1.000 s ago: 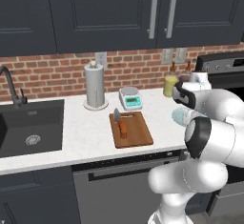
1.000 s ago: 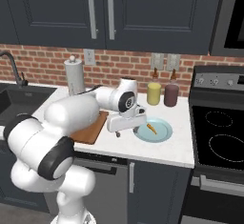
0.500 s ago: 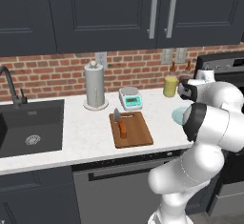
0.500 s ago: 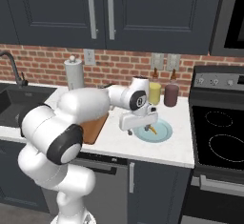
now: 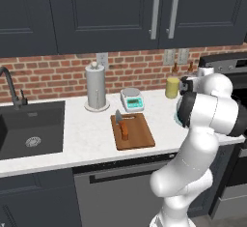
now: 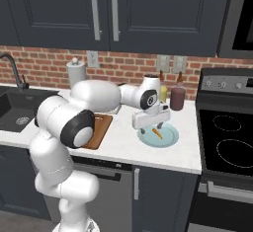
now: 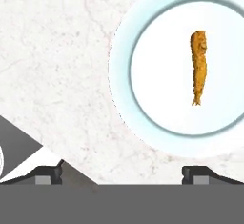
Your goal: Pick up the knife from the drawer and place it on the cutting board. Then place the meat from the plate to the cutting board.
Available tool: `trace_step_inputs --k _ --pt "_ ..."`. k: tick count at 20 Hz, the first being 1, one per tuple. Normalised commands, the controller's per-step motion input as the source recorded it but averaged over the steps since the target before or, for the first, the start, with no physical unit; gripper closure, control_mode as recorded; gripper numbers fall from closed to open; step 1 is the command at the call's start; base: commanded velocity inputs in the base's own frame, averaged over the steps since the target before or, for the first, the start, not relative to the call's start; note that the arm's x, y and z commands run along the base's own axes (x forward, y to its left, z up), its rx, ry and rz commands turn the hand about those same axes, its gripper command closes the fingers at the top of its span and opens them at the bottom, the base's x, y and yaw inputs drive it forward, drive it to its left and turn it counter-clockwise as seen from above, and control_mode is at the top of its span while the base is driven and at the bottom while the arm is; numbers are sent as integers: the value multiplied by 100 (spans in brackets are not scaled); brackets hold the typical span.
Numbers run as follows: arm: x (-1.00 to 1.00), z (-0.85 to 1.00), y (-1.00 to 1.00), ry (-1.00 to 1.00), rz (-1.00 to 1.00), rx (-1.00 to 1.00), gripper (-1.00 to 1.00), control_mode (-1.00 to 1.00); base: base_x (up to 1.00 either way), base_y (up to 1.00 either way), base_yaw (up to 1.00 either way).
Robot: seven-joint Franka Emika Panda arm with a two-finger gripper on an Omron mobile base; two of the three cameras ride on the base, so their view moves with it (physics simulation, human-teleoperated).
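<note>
Knife (image 5: 123,126) on cutting board (image 5: 140,135) at left base; meat (image 7: 198,66) on plate (image 7: 143,37) beneath apparently spread, empty jaws.

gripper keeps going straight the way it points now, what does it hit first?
Probably the white marble countertop, at the left rim of the round pale-teal plate. The open gripper points down; the tan-yellow meat piece lies off to the side. Depth is unclear.

Arm reaches right, gripper (image 6: 150,125) open, pointing down
</note>
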Motion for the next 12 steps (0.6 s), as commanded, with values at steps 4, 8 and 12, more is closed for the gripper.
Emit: trace_step_inputs --k 4,8,12 --pt "43 -20 0 -13 0 0 -100 -100 0 0 0" --pt "21 -16 0 -13 0 0 -100 -100 0 0 0" --pt "0 -10 0 0 0 -6 -100 -100 0 0 0"
